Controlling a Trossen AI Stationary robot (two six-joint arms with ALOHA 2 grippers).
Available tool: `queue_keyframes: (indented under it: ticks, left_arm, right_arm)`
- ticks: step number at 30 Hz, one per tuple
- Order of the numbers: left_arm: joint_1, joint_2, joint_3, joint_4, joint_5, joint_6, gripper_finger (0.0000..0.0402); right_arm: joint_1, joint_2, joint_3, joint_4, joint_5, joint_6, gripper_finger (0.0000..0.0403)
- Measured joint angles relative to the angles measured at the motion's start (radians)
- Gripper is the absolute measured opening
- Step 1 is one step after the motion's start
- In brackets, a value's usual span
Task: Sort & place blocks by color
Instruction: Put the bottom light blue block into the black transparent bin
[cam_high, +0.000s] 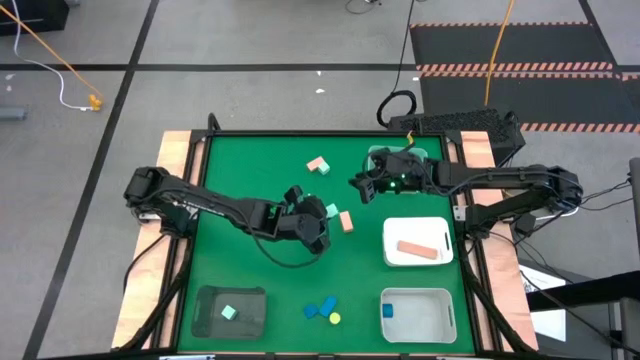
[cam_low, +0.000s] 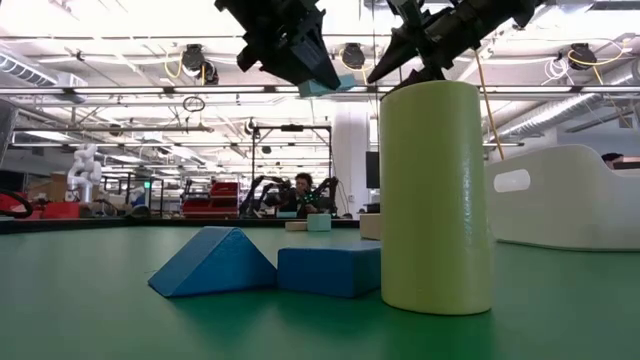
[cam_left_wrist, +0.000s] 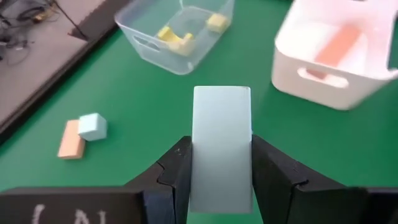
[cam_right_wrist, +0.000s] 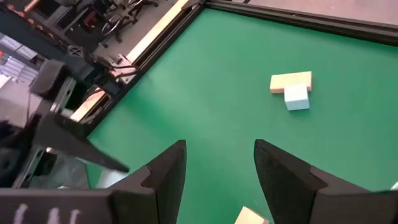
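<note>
Left end effector (cam_left_wrist: 221, 177) clamped on mint block (cam_left_wrist: 221, 146), plain from wrist view, obscured from high view

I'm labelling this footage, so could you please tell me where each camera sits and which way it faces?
High: overhead, straight down on the green table; both arms show.
Low: table height, level past the yellow cylinder; both grippers hang above.
Left wrist: behind the left gripper, shut on a mint bar.
Right wrist: behind the empty right gripper, facing the mat.
Shared: both wrist views show the pink and mint pair.
</note>
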Motion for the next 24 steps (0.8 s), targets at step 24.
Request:
queue_keyframes:
  ticks: [24]
  left_arm:
    - [-0.295,-0.309,0.0,-0.477,0.765,-0.554,0.0129]
  right_arm:
    - [-0.024,0.012,-0.228,0.199,-0.058,0.11,0.0181]
